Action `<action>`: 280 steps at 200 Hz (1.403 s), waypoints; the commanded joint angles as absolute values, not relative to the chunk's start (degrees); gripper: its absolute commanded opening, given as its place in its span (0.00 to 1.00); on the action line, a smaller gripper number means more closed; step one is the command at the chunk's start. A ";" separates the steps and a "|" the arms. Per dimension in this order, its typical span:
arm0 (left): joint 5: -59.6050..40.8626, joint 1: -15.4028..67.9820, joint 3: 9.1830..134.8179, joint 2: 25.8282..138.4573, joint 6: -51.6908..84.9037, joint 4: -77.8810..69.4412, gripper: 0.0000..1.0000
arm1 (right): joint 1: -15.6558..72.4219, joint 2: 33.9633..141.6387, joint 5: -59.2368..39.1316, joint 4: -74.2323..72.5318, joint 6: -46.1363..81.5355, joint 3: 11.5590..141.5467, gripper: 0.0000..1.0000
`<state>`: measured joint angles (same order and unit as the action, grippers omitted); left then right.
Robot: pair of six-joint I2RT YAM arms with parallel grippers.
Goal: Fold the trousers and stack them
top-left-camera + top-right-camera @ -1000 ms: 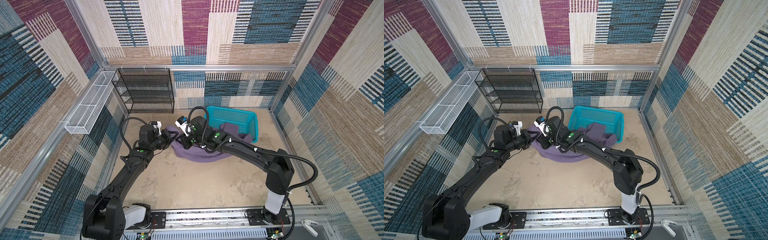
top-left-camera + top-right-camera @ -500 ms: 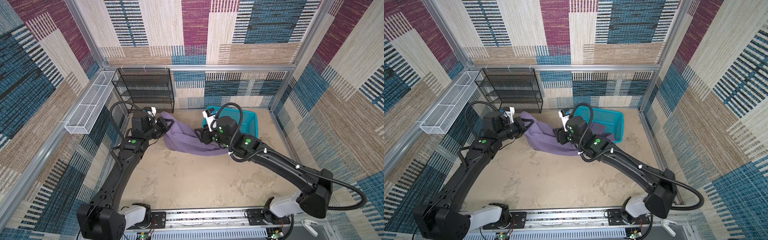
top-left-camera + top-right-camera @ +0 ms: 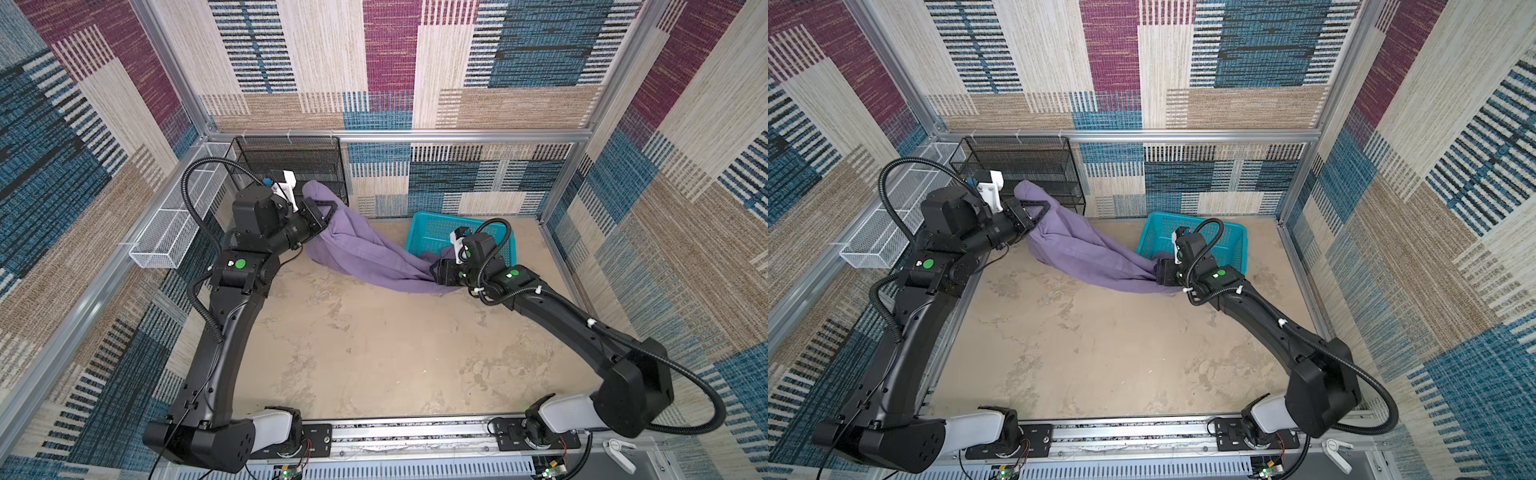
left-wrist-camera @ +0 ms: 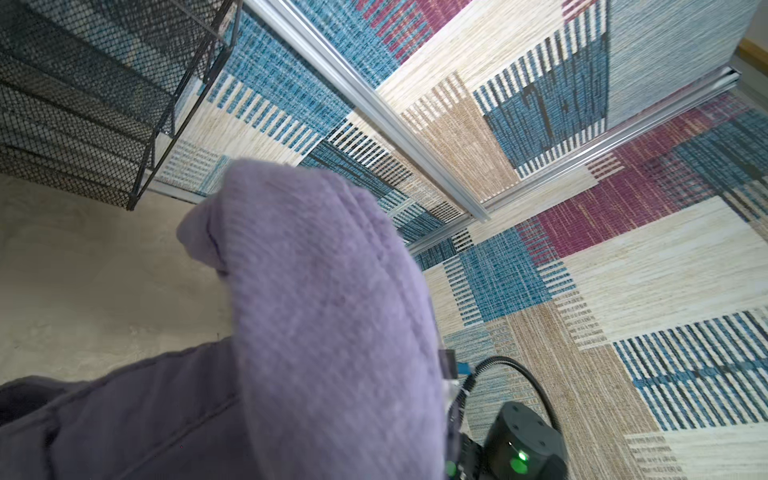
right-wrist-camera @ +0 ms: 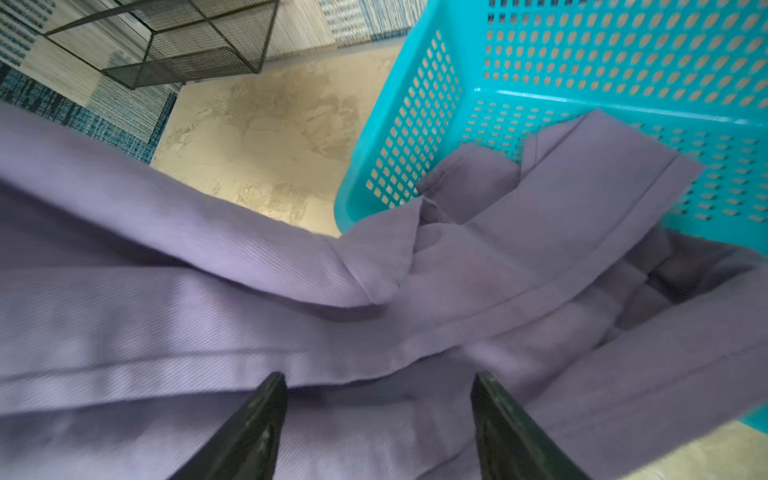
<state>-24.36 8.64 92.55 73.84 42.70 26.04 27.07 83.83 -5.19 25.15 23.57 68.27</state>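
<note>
The purple trousers (image 3: 365, 253) slope in a long line from the black rack (image 3: 291, 162) down to the teal basket (image 3: 432, 228), pinched tight and held high by the left gripper (image 3: 326, 212), while the low right gripper (image 5: 377, 376) has its fingers (image 5: 257, 428) wide apart over the cloth.

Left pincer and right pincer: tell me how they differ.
The left pincer is shut on the trousers, holding one end up; the right pincer is open, gripping nothing. The left is raised near the black rack; the right sits low by the teal basket. Both are at the trousers.
</note>
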 commanded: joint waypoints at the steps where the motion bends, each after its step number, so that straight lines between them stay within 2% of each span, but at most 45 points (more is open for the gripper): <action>1: -24.91 8.57 94.45 73.83 40.45 26.02 0.00 | 24.92 88.62 -16.57 19.09 26.00 71.88 0.72; 60: -26.54 8.55 96.57 75.05 39.96 26.57 0.00 | 23.74 103.09 -29.97 13.28 31.47 80.91 0.71; 103: -27.56 8.58 100.19 76.79 38.39 28.81 0.00 | 23.74 107.39 -32.63 11.78 34.19 82.97 0.74; 144: -26.57 8.58 100.82 77.10 36.87 30.40 0.00 | 23.73 99.49 -25.56 14.62 29.57 80.26 0.73; 171: -25.59 8.53 99.04 76.29 36.64 30.22 0.00 | 23.73 91.08 -21.13 16.44 29.13 73.46 0.69; 213: -23.91 8.48 97.80 75.04 35.58 31.87 0.00 | 23.73 86.98 -24.00 13.25 33.87 63.17 0.65; 251: -21.71 8.44 95.78 73.48 35.06 32.96 0.00 | 23.73 86.76 -23.06 11.59 36.22 60.61 0.75; 280: -21.12 8.44 94.24 72.37 34.55 33.50 0.00 | 22.89 90.13 -21.77 8.81 38.13 61.37 0.77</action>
